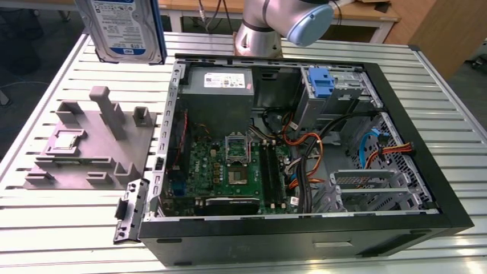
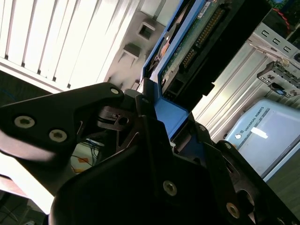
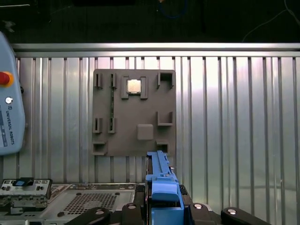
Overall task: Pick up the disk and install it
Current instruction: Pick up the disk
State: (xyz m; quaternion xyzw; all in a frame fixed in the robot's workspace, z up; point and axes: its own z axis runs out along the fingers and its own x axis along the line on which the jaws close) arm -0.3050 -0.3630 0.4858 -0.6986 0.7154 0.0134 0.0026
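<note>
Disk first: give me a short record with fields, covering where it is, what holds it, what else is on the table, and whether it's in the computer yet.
disk: up in the air at the exterior view's left, label facing the camera, outside the computer case
jaws: shut on the disk's blue rail, seen in both wrist views
computer case: lying open on the table
grey plate: on the table, beside the case at the exterior view's left
install: not yet done
</note>
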